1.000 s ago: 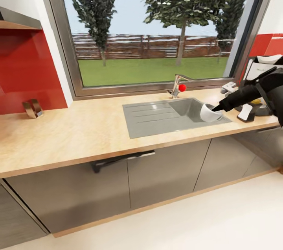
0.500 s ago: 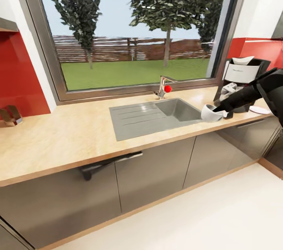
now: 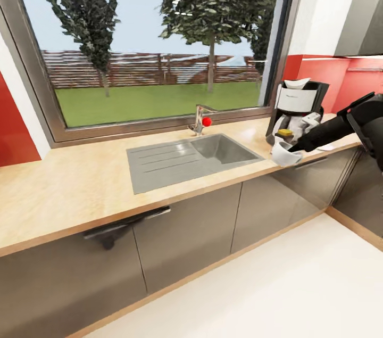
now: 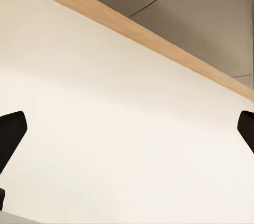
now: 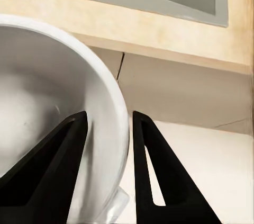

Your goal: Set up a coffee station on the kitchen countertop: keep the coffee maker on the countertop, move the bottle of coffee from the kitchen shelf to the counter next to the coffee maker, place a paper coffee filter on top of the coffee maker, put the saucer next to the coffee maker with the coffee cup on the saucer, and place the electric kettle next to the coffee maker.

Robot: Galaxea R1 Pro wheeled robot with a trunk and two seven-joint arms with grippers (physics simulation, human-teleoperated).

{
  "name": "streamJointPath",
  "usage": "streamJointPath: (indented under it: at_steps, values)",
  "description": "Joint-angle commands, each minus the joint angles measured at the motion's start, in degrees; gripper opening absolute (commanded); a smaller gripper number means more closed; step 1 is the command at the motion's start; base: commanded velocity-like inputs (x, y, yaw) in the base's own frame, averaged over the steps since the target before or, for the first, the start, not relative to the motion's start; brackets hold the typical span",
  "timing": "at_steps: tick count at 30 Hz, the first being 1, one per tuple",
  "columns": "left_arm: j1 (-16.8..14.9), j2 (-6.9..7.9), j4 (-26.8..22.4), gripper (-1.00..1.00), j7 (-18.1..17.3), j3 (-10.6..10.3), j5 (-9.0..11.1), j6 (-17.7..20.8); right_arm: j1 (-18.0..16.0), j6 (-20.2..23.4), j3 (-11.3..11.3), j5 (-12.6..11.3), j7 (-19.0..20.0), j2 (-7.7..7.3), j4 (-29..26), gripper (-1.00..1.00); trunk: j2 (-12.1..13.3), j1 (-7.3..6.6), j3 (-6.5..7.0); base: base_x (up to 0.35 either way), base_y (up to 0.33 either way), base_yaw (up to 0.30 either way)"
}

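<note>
My right gripper (image 3: 294,149) is shut on the rim of a white coffee cup (image 3: 282,153), which hangs tilted at the counter's front edge, just in front of the black coffee maker (image 3: 296,110). A white paper filter (image 3: 296,84) sits on top of the coffee maker. In the right wrist view the cup (image 5: 42,102) has its wall pinched between the two black fingers (image 5: 58,173). My left gripper (image 4: 127,134) is open over the pale floor, nothing between its fingertips (image 4: 10,135). The saucer and kettle cannot be made out, but the coffee bottle's yellow top shows at the front of the coffee maker.
A steel sink (image 3: 183,159) with a faucet (image 3: 201,118) is set in the wooden countertop (image 3: 64,194) below a large window. Grey cabinet doors (image 3: 186,242) run under the counter. A small white-grey object (image 3: 311,121) stands by the coffee maker.
The camera has swung right, so the sink slid left and the coffee maker came fully into view. The right gripper keeps hold of the cup, now nearer the coffee maker.
</note>
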Motion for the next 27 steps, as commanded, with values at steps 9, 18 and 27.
streamJointPath:
  at_steps: [9,18,27]
  values:
    - [0.03,0.02,-0.09,1.00,-0.04,-0.17,0.16,-0.25,0.42,0.39,0.05,0.53,0.64,-0.03,-0.01,-1.00,-0.03,0.00,-0.03,0.000,-0.299,-0.186]
    - [0.03,0.01,-0.11,1.00,0.02,-0.18,0.15,-0.25,0.60,0.39,-0.16,0.53,0.64,-0.03,0.00,-1.00,-0.03,0.00,-0.03,0.127,-0.304,-0.241]
    - [0.03,0.03,-0.14,1.00,0.05,-0.20,0.15,-0.25,0.65,0.39,-0.18,0.54,0.64,-0.03,0.00,-1.00,-0.03,0.00,-0.03,0.188,-0.301,-0.035]
